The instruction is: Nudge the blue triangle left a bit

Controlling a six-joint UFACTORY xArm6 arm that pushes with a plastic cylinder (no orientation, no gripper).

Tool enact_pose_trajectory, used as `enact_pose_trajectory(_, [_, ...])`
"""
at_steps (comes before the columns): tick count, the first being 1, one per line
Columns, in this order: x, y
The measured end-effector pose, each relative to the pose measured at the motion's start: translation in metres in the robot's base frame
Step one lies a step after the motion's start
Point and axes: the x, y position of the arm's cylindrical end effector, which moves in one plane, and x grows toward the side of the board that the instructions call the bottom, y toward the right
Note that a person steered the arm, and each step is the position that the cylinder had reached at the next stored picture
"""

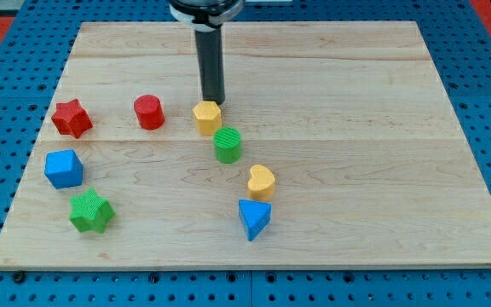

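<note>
The blue triangle (253, 218) lies near the view's bottom middle of the wooden board (356, 128), just below a yellow heart (262, 182). My tip (214, 102) is at the end of the dark rod, far above the triangle toward the view's top. The tip stands right behind a yellow hexagon (207, 117), touching or almost touching it. A green cylinder (227, 145) sits between the hexagon and the heart.
At the view's left are a red star (72, 118), a red cylinder (149, 112), a blue cube (63, 169) and a green star (90, 211). The board rests on a blue pegboard (484, 51).
</note>
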Motion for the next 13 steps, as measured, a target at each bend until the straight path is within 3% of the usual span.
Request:
enact_pose_trajectory(2, [-0.051,-0.003])
enact_pose_trajectory(11, [-0.065,0.021])
enact_pose_trajectory(12, [-0.042,0.037])
enact_pose_trajectory(13, [0.037,0.082])
